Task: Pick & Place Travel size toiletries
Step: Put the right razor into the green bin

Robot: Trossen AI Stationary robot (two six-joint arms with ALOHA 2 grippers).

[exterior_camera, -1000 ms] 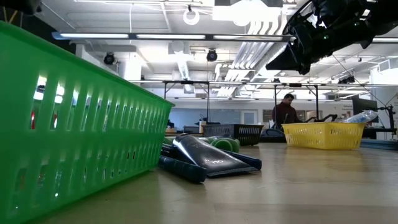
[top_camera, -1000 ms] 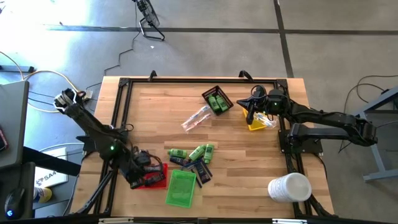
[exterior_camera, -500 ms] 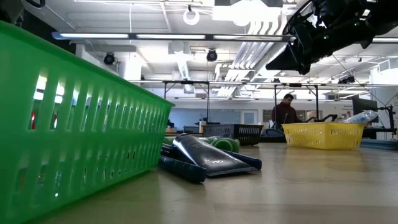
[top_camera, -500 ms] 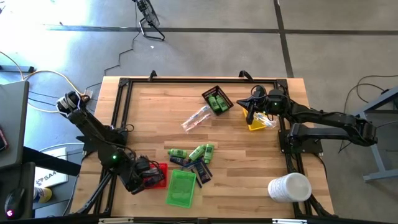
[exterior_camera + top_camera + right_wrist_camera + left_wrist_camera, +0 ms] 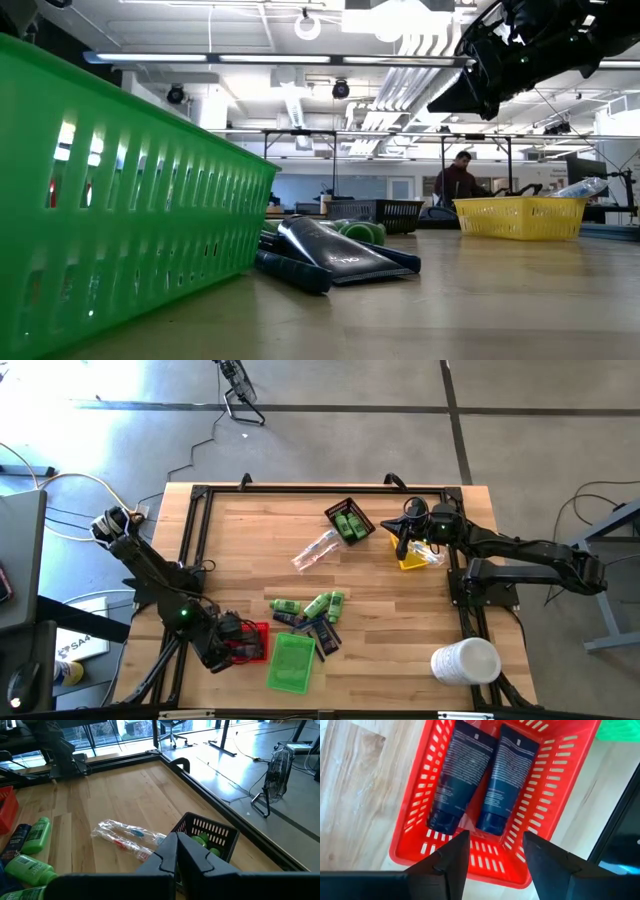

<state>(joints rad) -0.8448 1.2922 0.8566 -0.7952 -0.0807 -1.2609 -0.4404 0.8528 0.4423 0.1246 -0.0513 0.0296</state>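
Two dark flat tubes [image 5: 462, 775] lie side by side in the red tray [image 5: 555, 805]. My left gripper [image 5: 495, 836] hangs open just above the tray's end, its fingers pointing down with nothing between them; in the high view it is at the table's near left [image 5: 235, 642]. Green little bottles [image 5: 318, 604] and dark packets [image 5: 315, 630] lie loose on the table's middle. Clear-wrapped sticks [image 5: 318, 548] lie farther back. My right gripper [image 5: 176, 840] is shut and holds nothing, raised over the yellow tray [image 5: 412, 557].
A green tray [image 5: 291, 662] stands right beside the red one. A black tray [image 5: 350, 520] with green bottles sits at the far middle. A big white cylinder [image 5: 465, 660] lies at the near right. A black frame [image 5: 195, 550] runs around the table's edge.
My left gripper has sunk a little and shifted slightly toward the table's near left over the red tray, and is still moving slowly.
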